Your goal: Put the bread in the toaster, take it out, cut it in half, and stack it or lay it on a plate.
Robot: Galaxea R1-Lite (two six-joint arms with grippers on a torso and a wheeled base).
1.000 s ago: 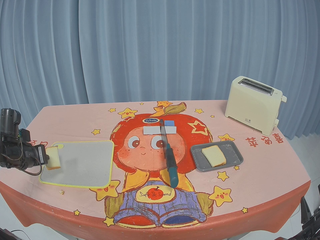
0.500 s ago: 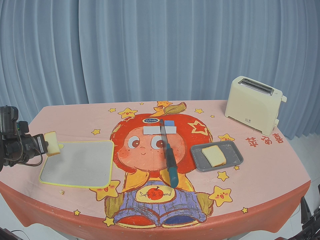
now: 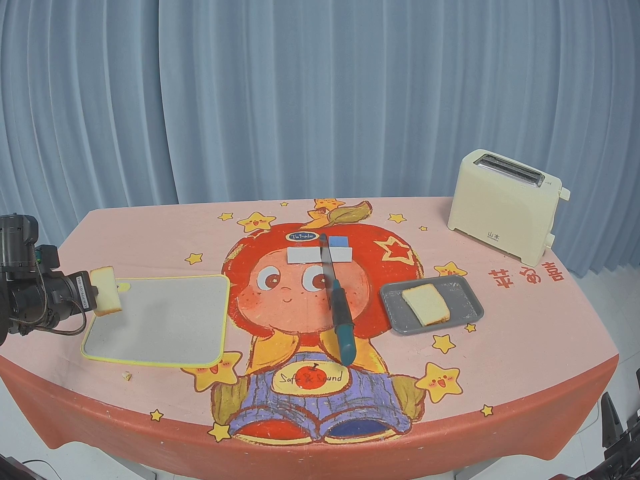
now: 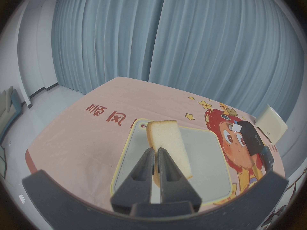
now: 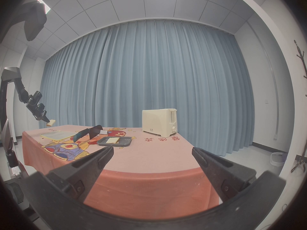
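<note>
Head view, far left of frame: the left gripper (image 3: pixel 90 293) has its jaws clamped on a bread half (image 3: pixel 107 290), held upright just over the left edge of the cutting board (image 3: pixel 167 318). The other half (image 3: pixel 425 303) already lies on the grey plate (image 3: pixel 463 295), right of centre. Toasting and cutting look done; this last piece just needs carrying across. The knife (image 3: pixel 340 308) rests at centre, the toaster (image 3: pixel 503 205) upper right. The right gripper (image 5: pixel 152 149) hangs off the counter (image 3: pixel 533 361), jaws wide apart. Pink cartoon cloth, blue curtain (image 3: pixel 333 81) behind.

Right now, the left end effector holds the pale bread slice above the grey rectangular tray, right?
No. The left end effector holds the pale bread slice above the yellow-rimmed white cutting board, not the grey tray, as the left wrist view shows.
</note>
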